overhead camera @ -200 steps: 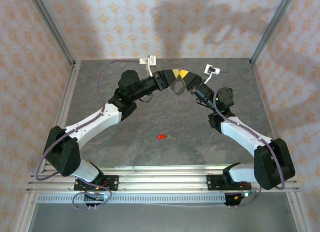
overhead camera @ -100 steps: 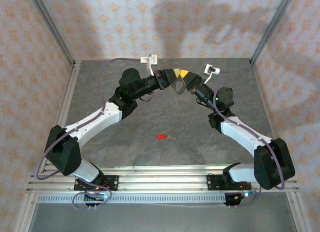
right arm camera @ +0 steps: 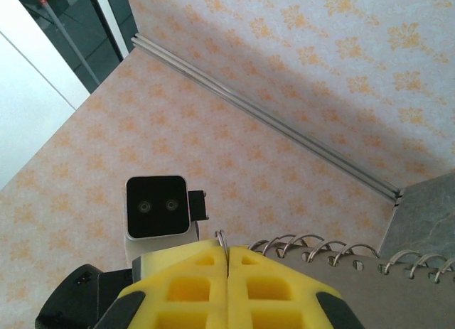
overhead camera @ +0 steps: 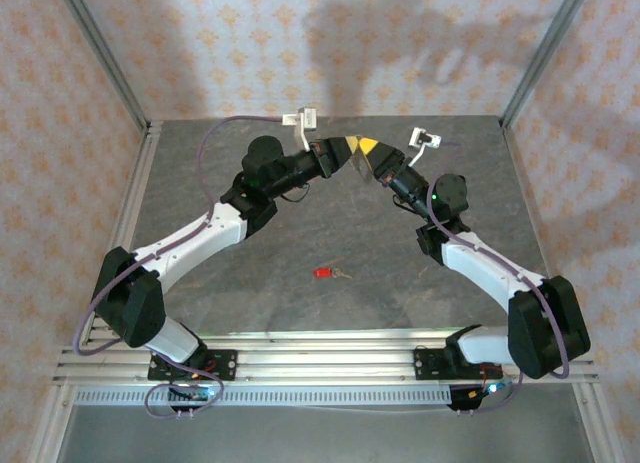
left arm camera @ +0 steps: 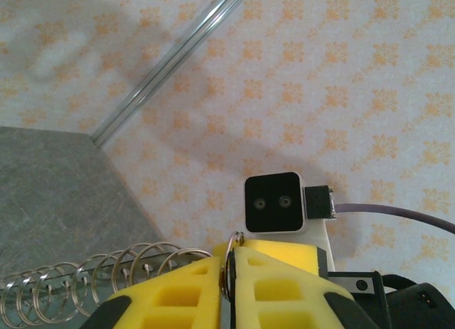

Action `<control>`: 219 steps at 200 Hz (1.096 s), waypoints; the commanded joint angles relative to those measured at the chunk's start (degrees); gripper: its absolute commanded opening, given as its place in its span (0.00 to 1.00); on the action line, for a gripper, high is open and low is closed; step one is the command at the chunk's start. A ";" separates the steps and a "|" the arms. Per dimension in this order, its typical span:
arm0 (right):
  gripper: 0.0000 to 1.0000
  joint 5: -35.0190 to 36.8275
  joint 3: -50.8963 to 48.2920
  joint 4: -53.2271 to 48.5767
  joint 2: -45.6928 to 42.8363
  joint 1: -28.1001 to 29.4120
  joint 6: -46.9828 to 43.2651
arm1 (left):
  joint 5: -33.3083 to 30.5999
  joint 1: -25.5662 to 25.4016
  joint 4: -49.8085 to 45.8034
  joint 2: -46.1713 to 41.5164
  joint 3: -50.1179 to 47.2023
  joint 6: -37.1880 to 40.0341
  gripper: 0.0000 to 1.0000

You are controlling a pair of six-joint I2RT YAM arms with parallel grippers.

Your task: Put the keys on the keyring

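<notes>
The left gripper [overhead camera: 343, 150] is pinching the thin keyring [left arm camera: 225, 263] edge-on between its closed yellow fingers [left arm camera: 178, 300]. The right gripper [overhead camera: 373, 158] is meeting it nose to nose, its own fingers pressed together on the same ring. The ring's wire coils [right arm camera: 320, 247] are trailing off to one side. The back wall [overhead camera: 300, 43] is standing close beyond both fingertips. The red-headed key [overhead camera: 322, 273] is lying on the table [overhead camera: 300, 223], well back from both hands toward the arm bases, with bare surface all around it.

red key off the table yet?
No, the red key lies flat on the grey table, with nothing gripping it.
</notes>
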 commanded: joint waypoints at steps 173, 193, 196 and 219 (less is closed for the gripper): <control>0.44 -7.06 3.57 -22.33 -13.79 -13.31 -8.57 | 15.57 0.08 -12.80 1.08 10.85 18.94 0.00; 0.42 -13.17 6.16 -24.79 -13.62 -13.43 -12.34 | 19.07 0.10 -19.81 2.04 15.22 23.41 0.00; 0.41 -13.96 6.46 -24.92 -13.61 -13.45 -12.73 | 19.54 0.10 -20.57 2.19 15.83 23.86 0.00; 0.37 -17.94 7.50 -25.49 -13.70 -13.86 -14.52 | 21.00 0.25 -24.44 3.04 18.41 26.10 0.00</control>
